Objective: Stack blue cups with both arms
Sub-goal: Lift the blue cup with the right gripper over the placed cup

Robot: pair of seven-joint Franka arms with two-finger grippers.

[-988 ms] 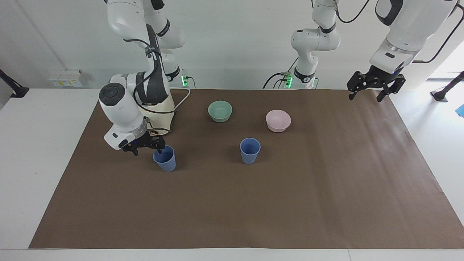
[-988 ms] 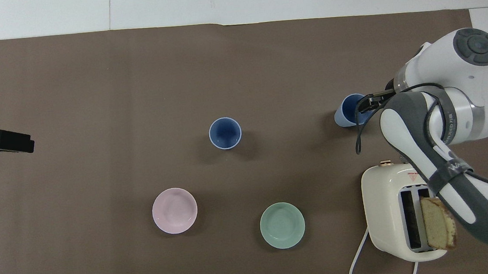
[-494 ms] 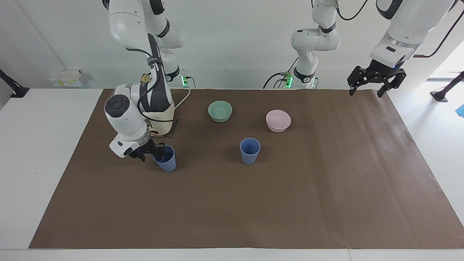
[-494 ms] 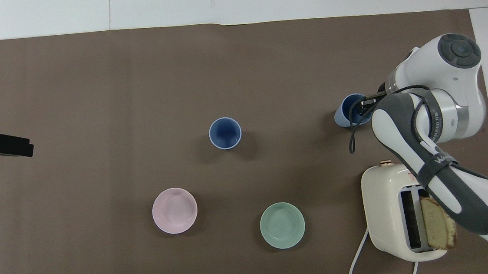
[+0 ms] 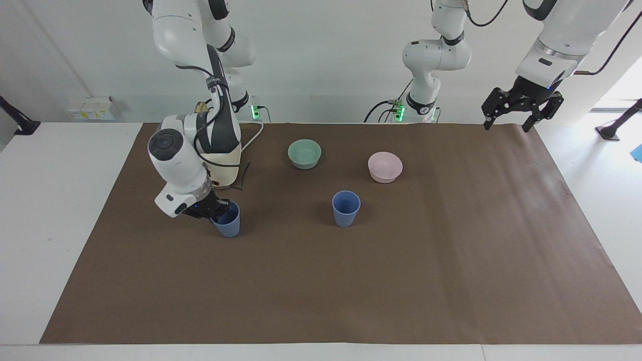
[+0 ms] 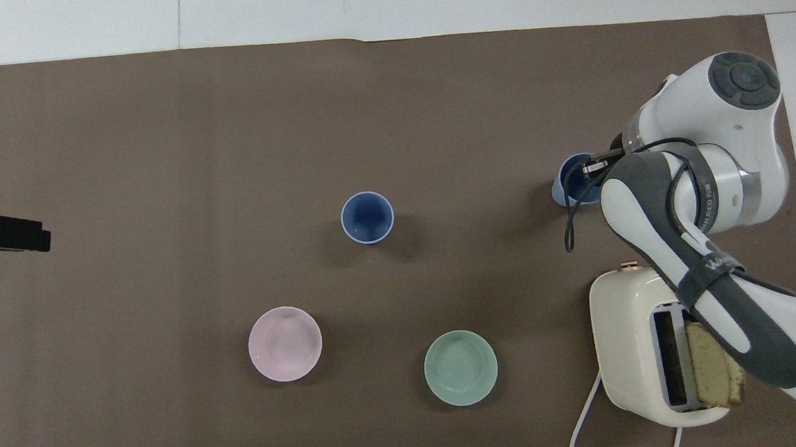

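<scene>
Two blue cups stand on the brown mat. One blue cup (image 5: pixel 346 208) is upright at the mat's middle, also in the overhead view (image 6: pixel 367 217). The other blue cup (image 5: pixel 229 225) stands toward the right arm's end, close to the toaster; it also shows in the overhead view (image 6: pixel 567 176). My right gripper (image 5: pixel 214 209) is at this cup's rim, with one finger inside and one outside, pinched on the wall. My left gripper (image 5: pixel 519 116) hangs open and empty in the air over the mat's edge at the left arm's end; the left arm waits.
A green bowl (image 5: pixel 304 153) and a pink bowl (image 5: pixel 385 166) sit nearer to the robots than the middle cup. A cream toaster (image 6: pixel 628 347) with a bread slice (image 6: pixel 715 372) stands by the right arm's base, its cord trailing.
My right gripper has dropped onto the cup's rim and closed on it. My left gripper has risen a little.
</scene>
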